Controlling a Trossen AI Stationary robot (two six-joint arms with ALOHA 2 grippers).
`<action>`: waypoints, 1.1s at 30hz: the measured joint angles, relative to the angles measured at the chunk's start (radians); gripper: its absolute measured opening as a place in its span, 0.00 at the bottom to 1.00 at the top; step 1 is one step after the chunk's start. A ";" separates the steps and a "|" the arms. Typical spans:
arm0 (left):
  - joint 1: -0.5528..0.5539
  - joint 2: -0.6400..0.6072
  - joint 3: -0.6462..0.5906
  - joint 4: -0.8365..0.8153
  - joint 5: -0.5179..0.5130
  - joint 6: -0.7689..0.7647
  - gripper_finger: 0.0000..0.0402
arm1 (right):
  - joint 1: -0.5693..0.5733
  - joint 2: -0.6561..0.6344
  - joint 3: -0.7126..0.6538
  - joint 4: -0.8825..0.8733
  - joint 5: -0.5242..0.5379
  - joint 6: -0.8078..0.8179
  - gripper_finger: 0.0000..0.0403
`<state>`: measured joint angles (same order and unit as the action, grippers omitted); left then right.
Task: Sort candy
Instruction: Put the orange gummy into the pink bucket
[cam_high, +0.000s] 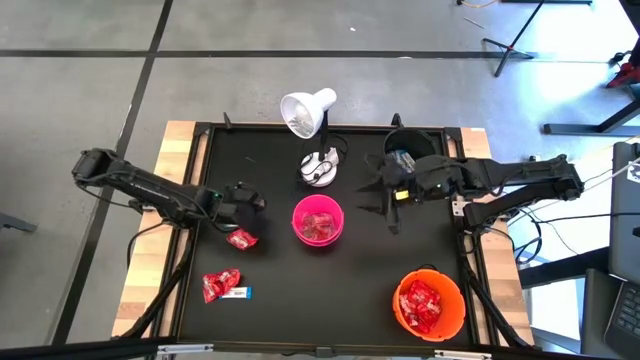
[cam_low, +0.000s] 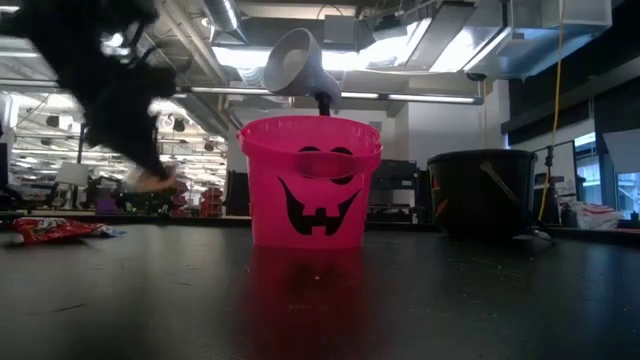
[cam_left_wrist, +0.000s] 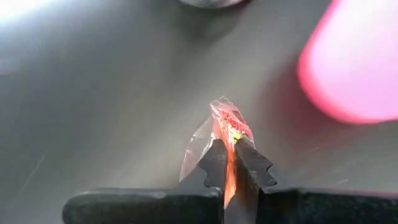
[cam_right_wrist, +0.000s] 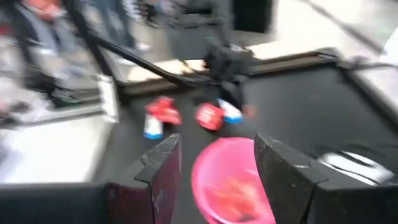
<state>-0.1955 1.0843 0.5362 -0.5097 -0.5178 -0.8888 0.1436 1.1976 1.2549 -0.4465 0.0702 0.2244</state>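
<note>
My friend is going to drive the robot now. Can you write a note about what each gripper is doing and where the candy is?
Left gripper: shut on a red candy, just left of the pink bucket.
Right gripper: open, holding nothing, waiting near the black bucket at the back right.
Done: red candies already lie in the pink bucket and in the orange bucket.
Left: drop the held candy in a bucket, then sort the candies on the table at the front left, some red ones and a white-and-blue bar.
</note>
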 joint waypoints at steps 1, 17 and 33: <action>0.000 0.000 0.024 0.029 -0.001 0.040 0.00 | 0.000 0.000 0.000 0.024 -0.044 0.011 0.49; -0.122 0.080 0.101 0.778 -0.004 0.482 0.00 | 0.184 -0.003 0.001 0.058 0.067 -0.019 0.49; -0.088 0.310 0.101 0.997 0.047 0.441 0.00 | 0.307 -0.002 -0.026 0.107 0.345 -0.119 0.49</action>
<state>-0.2839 1.3943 0.6373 0.4872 -0.4708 -0.4474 0.4507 1.1960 1.2287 -0.3390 0.4153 0.1057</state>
